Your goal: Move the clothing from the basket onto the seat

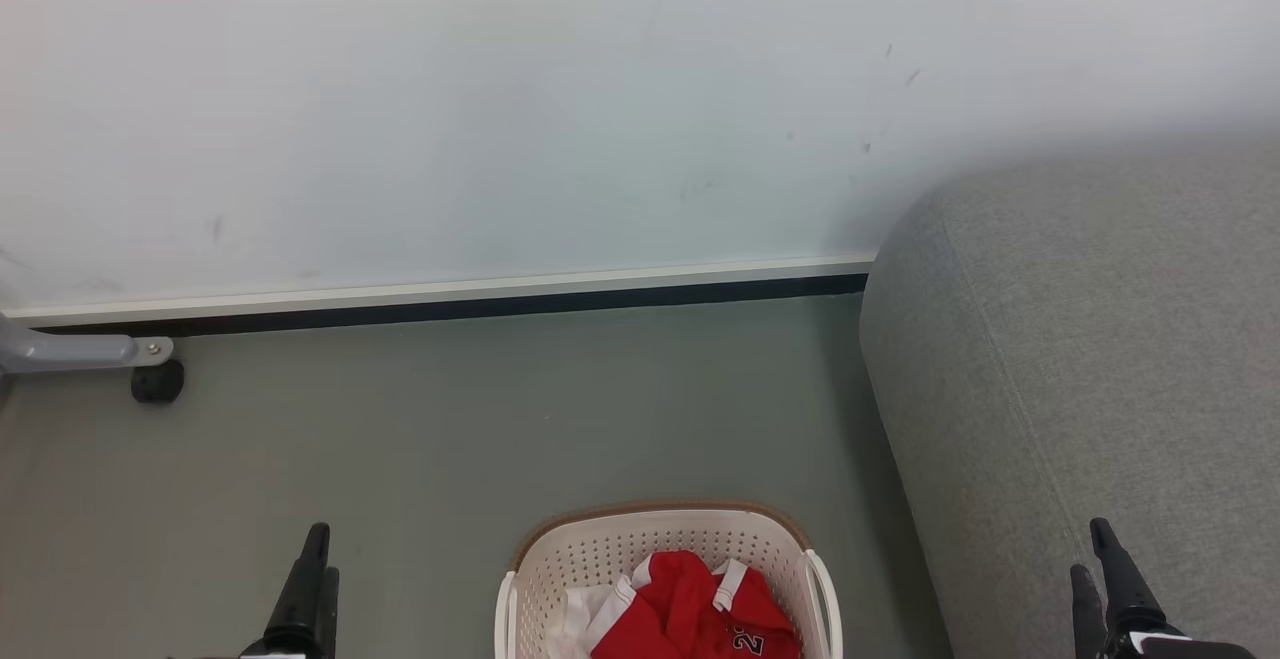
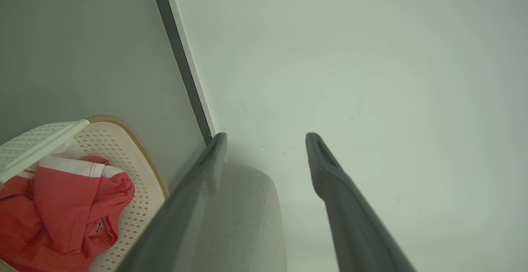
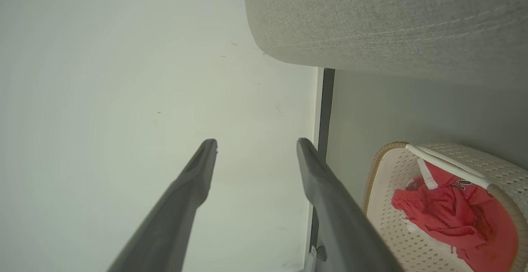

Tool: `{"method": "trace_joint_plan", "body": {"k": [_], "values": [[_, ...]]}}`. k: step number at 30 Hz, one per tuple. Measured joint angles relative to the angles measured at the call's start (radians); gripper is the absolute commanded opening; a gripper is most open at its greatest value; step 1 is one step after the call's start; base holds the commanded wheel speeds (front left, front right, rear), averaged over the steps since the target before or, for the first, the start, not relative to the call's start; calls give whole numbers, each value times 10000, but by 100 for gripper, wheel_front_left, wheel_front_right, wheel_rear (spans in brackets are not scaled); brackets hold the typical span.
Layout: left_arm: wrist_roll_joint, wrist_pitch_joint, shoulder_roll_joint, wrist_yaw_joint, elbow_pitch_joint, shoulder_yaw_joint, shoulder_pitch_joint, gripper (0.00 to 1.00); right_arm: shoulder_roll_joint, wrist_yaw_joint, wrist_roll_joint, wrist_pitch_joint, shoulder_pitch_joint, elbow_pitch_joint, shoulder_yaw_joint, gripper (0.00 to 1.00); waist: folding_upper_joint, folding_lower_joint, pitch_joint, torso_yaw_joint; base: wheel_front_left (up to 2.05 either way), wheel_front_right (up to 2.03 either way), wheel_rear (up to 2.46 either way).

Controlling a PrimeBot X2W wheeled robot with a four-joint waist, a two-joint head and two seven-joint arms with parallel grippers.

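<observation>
Red clothing [image 1: 690, 609] with white trim lies crumpled inside the cream basket [image 1: 600, 544] on the grey floor [image 1: 500, 419], beside the grey seat [image 1: 1080, 359], while the left end effector [image 2: 267, 136] and right end effector [image 3: 256, 141] hover on either side, fingers spread apart, holding nothing.

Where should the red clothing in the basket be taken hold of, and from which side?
Probably pinch the raised crumpled fold at the top of the clothing, coming straight down from above: the basket is open upward and its walls surround the heap.
</observation>
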Motion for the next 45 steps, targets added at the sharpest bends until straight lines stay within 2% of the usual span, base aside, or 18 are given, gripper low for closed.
{"method": "trace_joint_plan", "body": {"k": [8, 21, 45], "values": [[483, -268, 4, 79, -188, -130, 7, 100, -4, -104, -397, -268, 10, -190, 123, 100, 0, 0, -76, -16, 0, 0, 0], [1981, -627, 12, 439, -644, -387, 7, 100, -12, -531, -2100, -642, 53, -591, 514, 100, 0, 0, -171, -28, 0, 0, 0], [6470, -1425, 608, 1095, -1237, -1409, 7, 100, -499, -1057, -5871, -1413, 58, -955, 2011, 100, 0, 0, -326, -63, 0, 0, 0]]}}
